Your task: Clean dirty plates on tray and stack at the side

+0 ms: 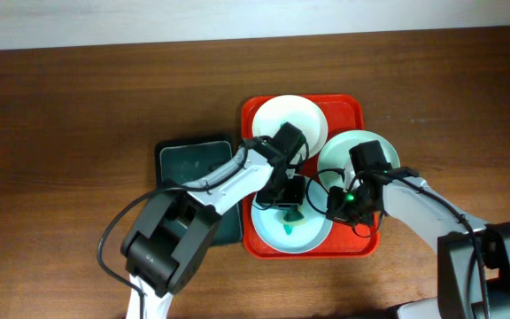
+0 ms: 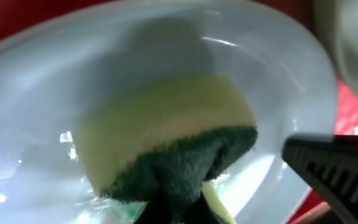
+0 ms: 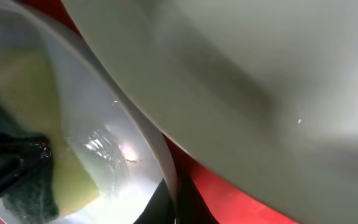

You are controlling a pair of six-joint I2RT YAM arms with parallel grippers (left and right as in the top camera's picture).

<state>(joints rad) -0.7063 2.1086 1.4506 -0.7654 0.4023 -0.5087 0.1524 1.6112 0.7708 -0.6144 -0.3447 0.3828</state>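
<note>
Front plate (image 1: 310,235) sits at the near end of the red tray (image 1: 348,108), right under the left gripper (image 1: 289,200), whose jaws pinch the sponge (image 2: 166,143) against its centre. The right gripper (image 1: 338,206) looks clamped on the plate's right rim, steadying it.

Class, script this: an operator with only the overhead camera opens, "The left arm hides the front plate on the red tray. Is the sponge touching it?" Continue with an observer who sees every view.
Observer: Yes. The left wrist view shows the sponge, pale yellow with a dark green layer, against the front plate, held by the left gripper.
Operator: What is the right gripper doing?
Observer: Its dark fingers, in the right wrist view, straddle that plate's rim, apparently pinching it.
Operator: Is the plate wet?
Observer: Yes, the right wrist view shows glistening streaks beside the sponge.
</note>
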